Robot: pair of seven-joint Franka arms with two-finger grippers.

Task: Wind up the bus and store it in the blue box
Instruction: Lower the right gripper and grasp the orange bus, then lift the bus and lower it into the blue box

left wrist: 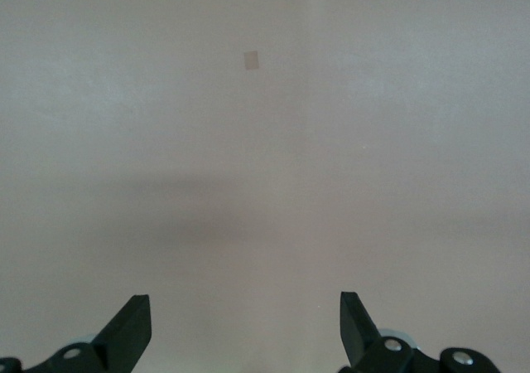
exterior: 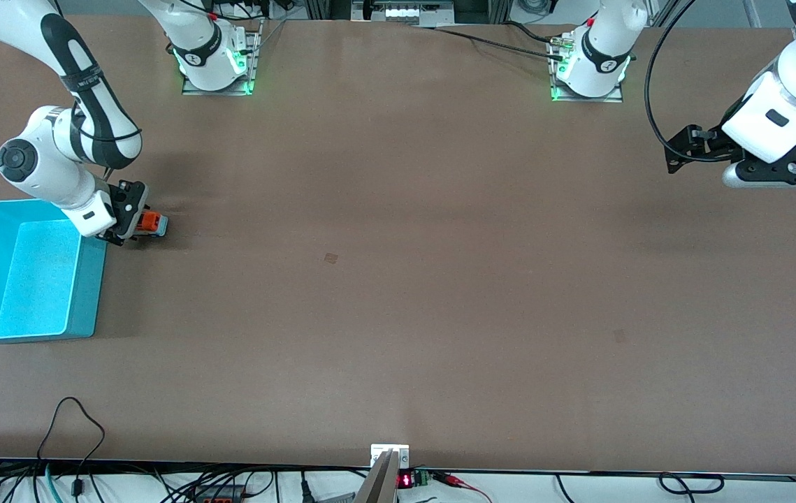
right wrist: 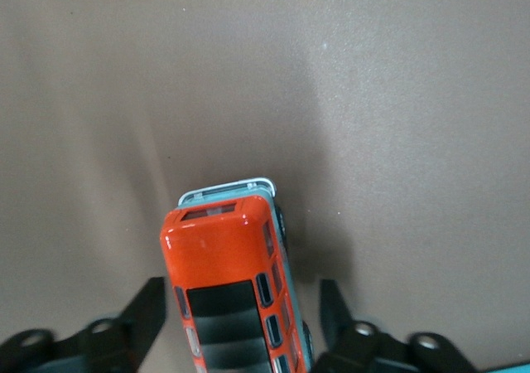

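The right hand (right wrist: 240, 307) is low over the table (exterior: 398, 279) with the bus (right wrist: 236, 290) between its fingers (right wrist: 145, 307). A gap shows on each side of the toy, so the fingers straddle it, part open, without gripping it yet. The bus stands on the table under this hand, just beside the blue box (exterior: 24, 272), near the box's corner toward the robots.

The toy sits slightly askew between the fingers. As I judge it, closing could twist it or squeeze it out, and its wheels may let it roll away.

The left hand (left wrist: 244, 331) waits wide open and empty, over bare table at the left arm's end.

The bus's near end is cut off in the right wrist view, and the arm partly covers it from the front.
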